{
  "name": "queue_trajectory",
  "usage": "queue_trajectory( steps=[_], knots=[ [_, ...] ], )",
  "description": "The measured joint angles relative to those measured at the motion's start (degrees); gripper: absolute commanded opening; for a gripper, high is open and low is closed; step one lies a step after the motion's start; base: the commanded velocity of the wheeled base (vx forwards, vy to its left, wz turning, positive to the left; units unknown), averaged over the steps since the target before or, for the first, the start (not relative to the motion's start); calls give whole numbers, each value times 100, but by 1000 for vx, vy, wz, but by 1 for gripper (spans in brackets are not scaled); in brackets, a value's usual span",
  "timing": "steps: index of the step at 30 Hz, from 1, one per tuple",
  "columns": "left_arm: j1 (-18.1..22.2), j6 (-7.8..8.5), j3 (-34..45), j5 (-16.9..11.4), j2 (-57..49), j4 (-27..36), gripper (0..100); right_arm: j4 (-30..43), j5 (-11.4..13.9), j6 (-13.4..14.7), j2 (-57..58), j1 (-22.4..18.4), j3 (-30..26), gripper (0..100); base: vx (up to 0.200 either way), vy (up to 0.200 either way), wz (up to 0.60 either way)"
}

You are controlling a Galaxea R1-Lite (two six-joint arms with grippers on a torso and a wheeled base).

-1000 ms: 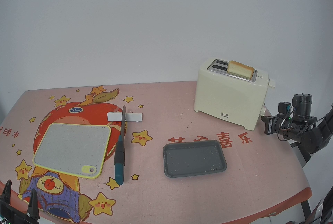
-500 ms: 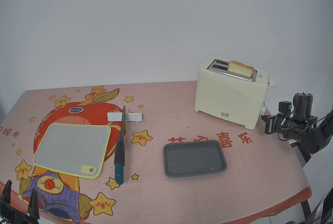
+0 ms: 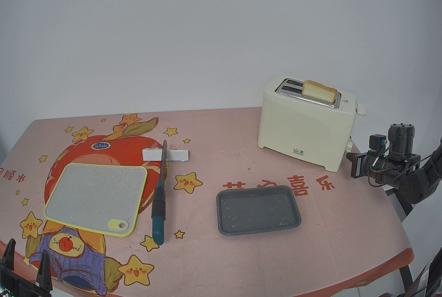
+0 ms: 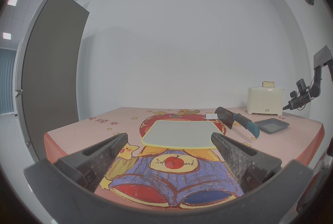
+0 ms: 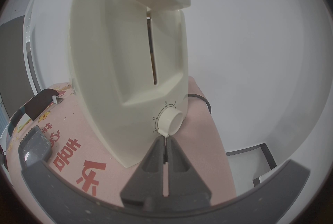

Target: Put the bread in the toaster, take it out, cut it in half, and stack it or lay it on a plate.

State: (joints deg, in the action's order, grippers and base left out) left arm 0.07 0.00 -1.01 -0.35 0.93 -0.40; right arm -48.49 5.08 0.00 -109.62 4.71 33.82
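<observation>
toaster: smooth cream plastic | plate: matt grey | cutting board: matt, speckled | bread: rough crust

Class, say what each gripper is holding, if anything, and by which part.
Nothing is held. The left gripper is open and empty; the right gripper is shut on nothing, its tips just by the dial of the toaster.

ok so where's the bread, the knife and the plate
bread (image 3: 319, 92): head view, on its pale side face.
knife (image 3: 158, 210): head view, on the middle of its handle.
plate (image 3: 258, 211): head view, on its bare grey floor.
</observation>
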Motion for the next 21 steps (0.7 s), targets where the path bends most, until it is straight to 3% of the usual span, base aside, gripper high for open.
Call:
queue_trajectory(
  steps=[21],
  knots=[
    [0,0,0,0,0,2,100,7,-20,-10,113,28,-66,0,0,0,0]
  ],
)
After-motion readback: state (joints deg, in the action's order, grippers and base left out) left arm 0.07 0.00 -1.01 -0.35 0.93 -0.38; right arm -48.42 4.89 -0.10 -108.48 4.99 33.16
